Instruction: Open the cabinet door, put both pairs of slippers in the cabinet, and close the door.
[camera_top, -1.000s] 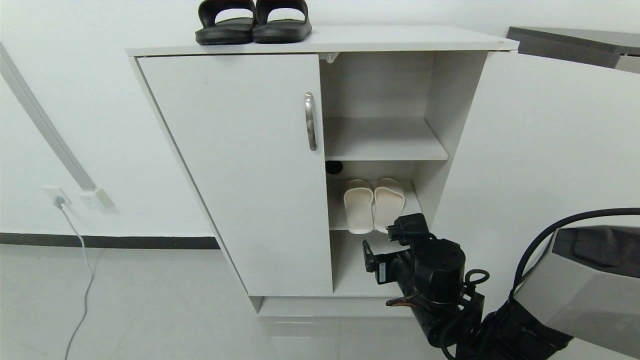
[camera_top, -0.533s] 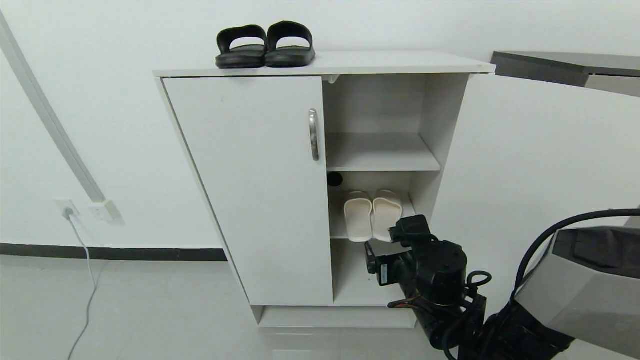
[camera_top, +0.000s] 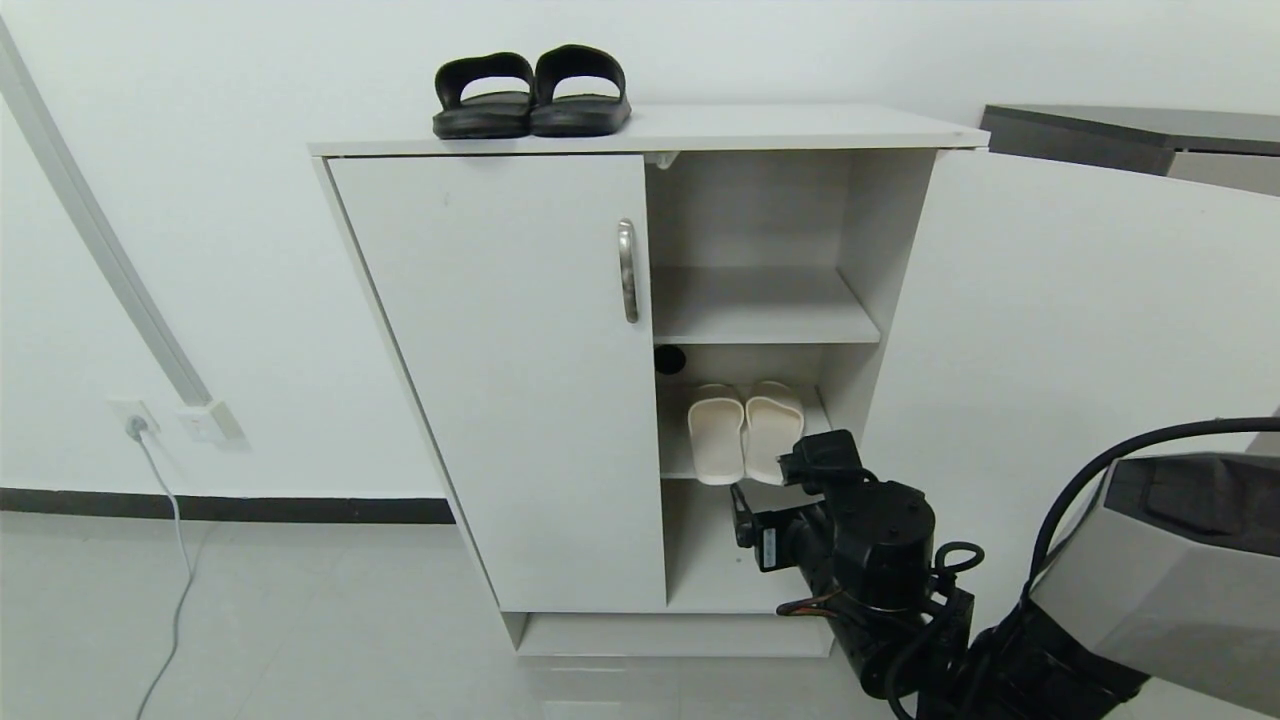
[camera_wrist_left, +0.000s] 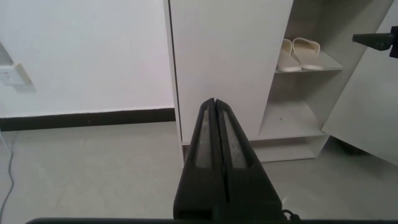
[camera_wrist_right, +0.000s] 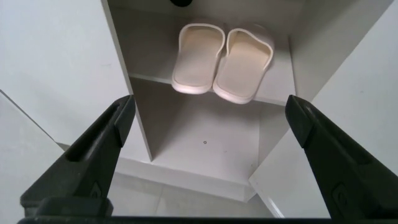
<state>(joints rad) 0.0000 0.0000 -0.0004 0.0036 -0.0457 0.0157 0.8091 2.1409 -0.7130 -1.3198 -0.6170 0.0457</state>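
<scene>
White slippers (camera_top: 745, 430) on the cabinet (camera_top: 500, 350) shelf, black slippers (camera_top: 530, 95) on top; right gripper (camera_wrist_right: 209, 107) gapes empty, left gripper (camera_wrist_left: 214, 111) pinched closed.

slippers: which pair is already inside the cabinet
The cream pair, side by side on a shelf in the open right half of the cabinet. The black pair sits outside, on top of it.

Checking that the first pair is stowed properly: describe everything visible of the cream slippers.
The cream slippers are a pair of smooth, foam-like slides. They lie flat, soles down, side by side and touching, with toes pointing inward. They sit on the lower shelf in the open right half of the cabinet, near its front edge. Nothing else touches them.
</scene>
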